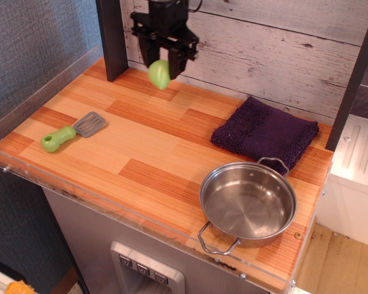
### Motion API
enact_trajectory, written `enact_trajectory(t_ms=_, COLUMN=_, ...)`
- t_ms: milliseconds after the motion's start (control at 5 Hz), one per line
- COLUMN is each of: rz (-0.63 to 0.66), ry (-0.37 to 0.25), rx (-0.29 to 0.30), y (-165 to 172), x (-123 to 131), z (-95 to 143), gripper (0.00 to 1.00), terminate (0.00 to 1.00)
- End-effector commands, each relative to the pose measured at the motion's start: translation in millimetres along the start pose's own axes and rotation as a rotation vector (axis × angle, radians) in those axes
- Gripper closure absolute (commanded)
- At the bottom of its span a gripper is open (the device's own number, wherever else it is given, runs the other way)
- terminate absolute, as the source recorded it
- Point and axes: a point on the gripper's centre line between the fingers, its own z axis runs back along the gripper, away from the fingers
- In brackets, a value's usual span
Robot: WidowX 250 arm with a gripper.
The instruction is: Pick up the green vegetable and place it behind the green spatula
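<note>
Green vegetable (159,74), the smooth pale pear-shaped toy, is what we log first: it hangs in the air above the back left part of the wooden counter (141,153), close to the whitewashed plank wall (264,43).

Single view, observation.image, looking down at an angle from the front.

We note the black gripper (162,66) pointing downward, its two fingers (145,54) clamped on the vegetable's upper part, one on each side. The lower pointed end of the toy shows below the fingertips and does not touch the counter.

We record the green spatula (72,131) lying flat near the left edge of the counter, lime handle toward the front left, grey slotted blade toward the back right. It is well apart from the vegetable, which sits higher in the picture and to the right of it.

A dark post (112,37) stands upright at the back left, just left of the gripper. A purple folded towel (265,133) lies at the back right. A steel pan (248,202) with two loop handles sits at the front right, near the towel's front edge; we see nothing inside it.
</note>
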Motion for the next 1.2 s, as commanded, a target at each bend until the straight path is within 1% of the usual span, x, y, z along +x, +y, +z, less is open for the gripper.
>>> enact_trajectory(t_ms=0, rz=0.065, ry=-0.046, rx=-0.009, y=25.1, x=-7.6, z=-0.3, gripper=1.00, terminate=0.00)
enact_trajectory(t_ms=200, rz=0.076, ry=-0.009, rx=-0.042, y=23.0, x=-11.0, z=-15.0, gripper=1.00, terminate=0.00)
enact_trajectory(t_ms=600, rz=0.080, ry=0.013, rx=-0.049, y=19.7, x=-13.2, z=-22.8, gripper=1.00, terminate=0.00)
enact_trajectory(t_ms=800, rz=0.080, ry=0.004, rx=-0.051, y=17.6, x=-14.2, z=-17.0, gripper=0.00, terminate=0.00)
enact_trajectory(t_ms=1000, rz=0.072, ry=-0.015, rx=-0.052, y=15.6, x=-13.5, z=-8.5, gripper=0.00, terminate=0.00)
